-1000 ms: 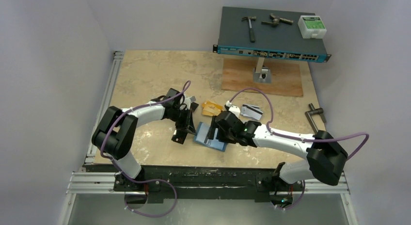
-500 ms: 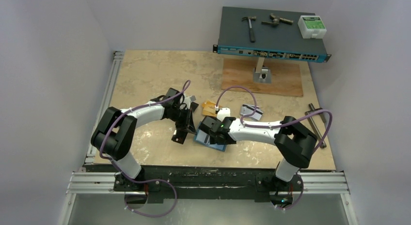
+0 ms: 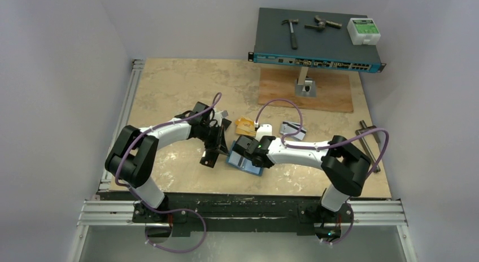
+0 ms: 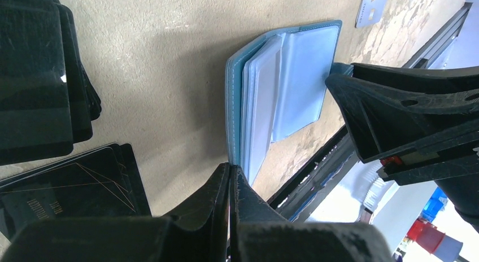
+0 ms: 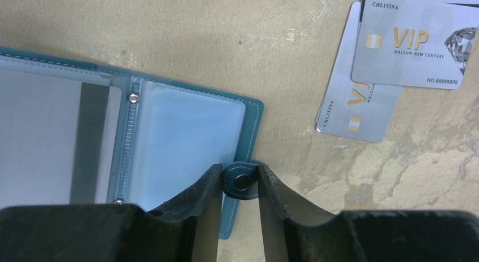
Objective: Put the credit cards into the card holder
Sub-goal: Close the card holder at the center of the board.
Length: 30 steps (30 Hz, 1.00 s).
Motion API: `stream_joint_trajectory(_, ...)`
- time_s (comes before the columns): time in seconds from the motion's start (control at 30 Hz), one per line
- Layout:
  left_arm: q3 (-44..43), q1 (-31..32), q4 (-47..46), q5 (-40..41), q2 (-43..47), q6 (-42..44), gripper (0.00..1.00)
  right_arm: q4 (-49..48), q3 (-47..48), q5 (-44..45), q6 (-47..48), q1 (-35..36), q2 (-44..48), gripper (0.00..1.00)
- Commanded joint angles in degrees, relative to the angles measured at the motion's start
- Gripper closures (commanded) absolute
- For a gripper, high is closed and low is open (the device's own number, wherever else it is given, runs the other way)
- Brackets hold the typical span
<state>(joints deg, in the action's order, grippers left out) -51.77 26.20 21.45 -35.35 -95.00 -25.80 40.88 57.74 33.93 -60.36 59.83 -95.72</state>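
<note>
The teal card holder [image 5: 186, 126] lies open on the table, and one clear pocket holds a card [image 5: 56, 143] with a dark stripe. My right gripper [image 5: 240, 174] is partly open around its snap tab [image 5: 242, 182], a finger on each side. My left gripper [image 4: 230, 169] is shut on the card holder's [image 4: 299, 75] cover edge, held between its tips. Black credit cards [image 4: 34, 75] lie beside the left gripper. Silver credit cards [image 5: 415, 42] lie right of the holder. From above, orange credit cards [image 3: 244, 126] sit behind the card holder [image 3: 240, 161], between my left gripper [image 3: 219, 151] and my right gripper [image 3: 244, 154].
A network switch [image 3: 316, 44] on a stand carries a hammer [image 3: 292, 31] and small tools at the back. A wooden board [image 3: 308, 92] lies under it. Hammers lie at the right edge. The metal rail [image 3: 243, 208] runs along the near edge.
The right arm's elbow swung over and its gripper shifted slightly right along the card holder. Its jaws narrowed around the snap tab. The left arm stayed put.
</note>
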Motion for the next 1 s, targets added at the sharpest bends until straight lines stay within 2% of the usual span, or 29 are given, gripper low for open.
stream_joint_trajectory(0.0,-0.15,-0.71,-1.41,-0.95,2.32,0.53,1.00,1.81,-0.28,3.63,-3.24,0.15,2.53,0.74)
stream_joint_trajectory(0.37,0.24,-0.71,-1.70,-0.58,3.14,0.49,1.00,2.92,-4.98,3.02,-6.55,0.19,6.68,0.78)
stream_joint_trajectory(0.63,0.27,-0.71,-1.93,-0.59,2.99,0.40,1.00,2.23,-6.76,2.11,-7.85,0.12,8.85,0.73)
stream_joint_trajectory(0.8,0.38,-0.71,-2.02,-0.68,2.93,0.33,1.00,0.26,-8.94,1.31,-8.56,-0.26,11.10,0.82)
stream_joint_trajectory(0.97,0.43,-0.71,-2.11,-0.67,2.98,0.31,1.00,-1.52,-10.63,0.02,-8.90,-0.87,13.23,0.95)
